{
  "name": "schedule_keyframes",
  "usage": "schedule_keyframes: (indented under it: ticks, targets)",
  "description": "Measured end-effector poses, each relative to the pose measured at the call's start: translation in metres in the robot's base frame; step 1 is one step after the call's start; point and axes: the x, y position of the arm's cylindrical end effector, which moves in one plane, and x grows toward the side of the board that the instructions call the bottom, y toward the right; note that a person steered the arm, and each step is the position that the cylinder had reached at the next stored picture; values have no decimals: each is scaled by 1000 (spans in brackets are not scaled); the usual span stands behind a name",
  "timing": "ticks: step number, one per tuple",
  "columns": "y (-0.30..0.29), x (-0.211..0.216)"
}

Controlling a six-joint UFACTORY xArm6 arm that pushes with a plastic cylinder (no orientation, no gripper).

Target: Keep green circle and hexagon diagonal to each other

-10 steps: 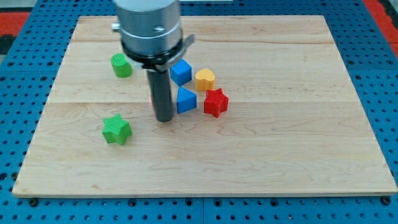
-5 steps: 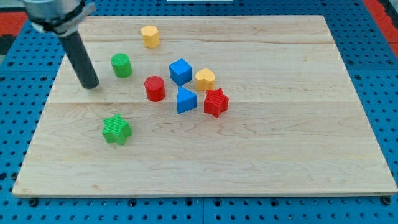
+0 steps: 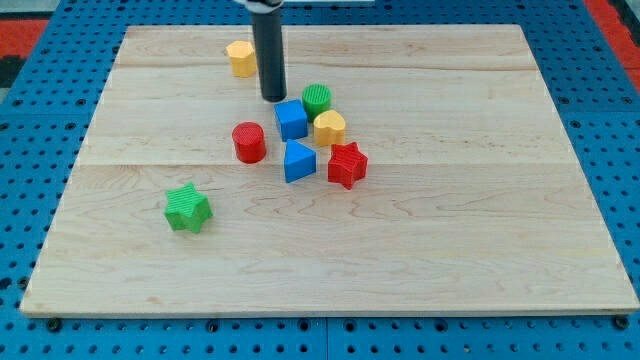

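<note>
Camera view: my tip (image 3: 274, 98) (mid-board) beside green circle (image 3: 316, 99).

Single camera view: set high before the desk (image 3: 420, 250), looking down at a slant toward 12 o'clock, far enough off to take in the whole wooden top with its blue pegboard surround (image 3: 30, 200). The rod enters at 12 o'clock, my tip (image 3: 273, 99) above centre.

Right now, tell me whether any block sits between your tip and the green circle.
Nothing visible does. My tip rests just to the view's left of the green circle, with bare board between them. The blue cube sits just below that gap, and the yellow hexagon lies up-left of my tip.
</note>
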Motion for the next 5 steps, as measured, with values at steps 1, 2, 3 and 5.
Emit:
schedule_keyframes:
  ticks: [1,2,3,5]
  targets:
    - [44,7]
    - [32,-1]
    - [-8,-25]
    - [-127,-76]
